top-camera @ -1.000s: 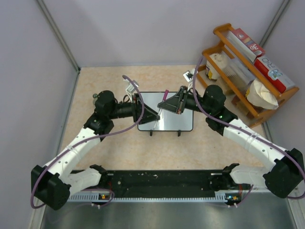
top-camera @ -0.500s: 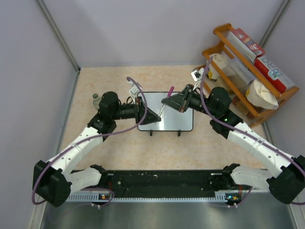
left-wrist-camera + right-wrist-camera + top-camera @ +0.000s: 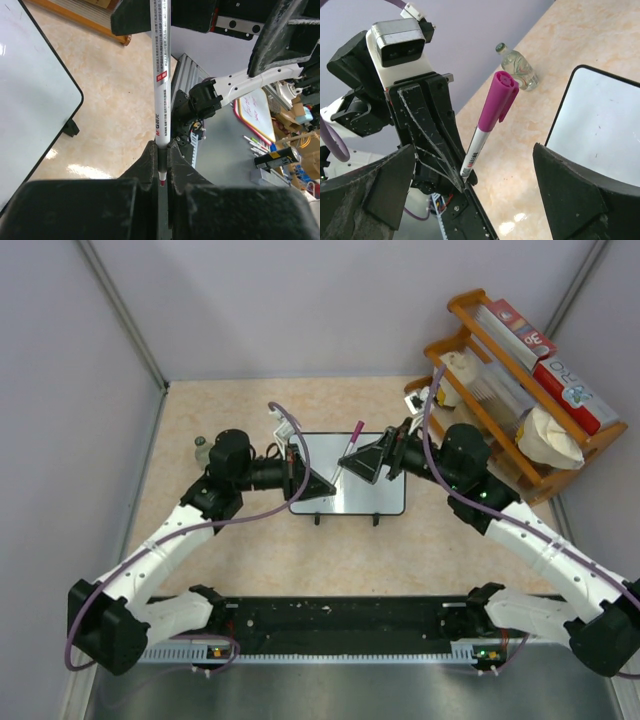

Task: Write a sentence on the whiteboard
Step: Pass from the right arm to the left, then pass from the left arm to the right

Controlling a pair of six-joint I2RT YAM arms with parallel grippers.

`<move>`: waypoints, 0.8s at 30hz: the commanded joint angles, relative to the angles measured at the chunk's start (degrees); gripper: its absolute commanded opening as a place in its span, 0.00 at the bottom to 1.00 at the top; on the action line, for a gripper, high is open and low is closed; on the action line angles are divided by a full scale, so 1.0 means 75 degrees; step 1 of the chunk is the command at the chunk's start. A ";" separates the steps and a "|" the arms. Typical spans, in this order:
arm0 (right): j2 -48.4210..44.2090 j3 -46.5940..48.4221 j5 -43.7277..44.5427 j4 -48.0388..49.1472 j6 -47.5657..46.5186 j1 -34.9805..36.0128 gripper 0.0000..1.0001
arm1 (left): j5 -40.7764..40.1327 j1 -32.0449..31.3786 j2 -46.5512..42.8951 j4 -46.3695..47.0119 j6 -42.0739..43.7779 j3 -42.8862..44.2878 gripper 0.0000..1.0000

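Marker [image 3: 352, 438], pink-capped: tail pinched tight in left claw [image 3: 161, 167], cap end raised toward 1 o'clock, presumably offered for uncapping. Right claw [image 3: 474, 150]: spread wide either side of the cap, gripping nothing. Whiteboard [image 3: 360, 495]: centre of desk [image 3: 250, 560], beneath both claws; no sentence visible on it. Right wrist view alone makes that spread plain; left wrist view alone shows the pinch.
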 commanded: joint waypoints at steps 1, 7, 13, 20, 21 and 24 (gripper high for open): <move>-0.0660 0.0672 0.0164 -0.0752 -0.1042 -0.0180 0.99 | -0.0082 0.0016 -0.0268 -0.1606 0.1105 0.0893 0.00; -0.0860 0.0907 -0.1803 -0.0858 -0.1114 -0.1281 0.99 | 0.0607 0.0016 -0.0221 -0.3040 0.2126 0.1807 0.00; -0.0615 0.1083 -0.4159 -0.0275 -0.0836 -0.1446 0.99 | 0.1522 -0.0007 -0.0139 -0.3908 0.2736 0.2370 0.00; -0.0240 0.0543 -0.4901 0.1569 0.0562 -0.1201 0.93 | 0.1969 -0.0452 0.0118 -0.3908 0.2865 0.2663 0.00; -0.0216 0.0602 -0.4842 0.1463 0.0469 -0.1096 0.92 | 0.1946 -0.0511 0.0177 -0.3908 0.2865 0.2710 0.00; -0.0099 0.0777 -0.4701 0.1019 0.0117 -0.0720 0.87 | 0.1922 -0.0652 0.0271 -0.3897 0.2911 0.2828 0.00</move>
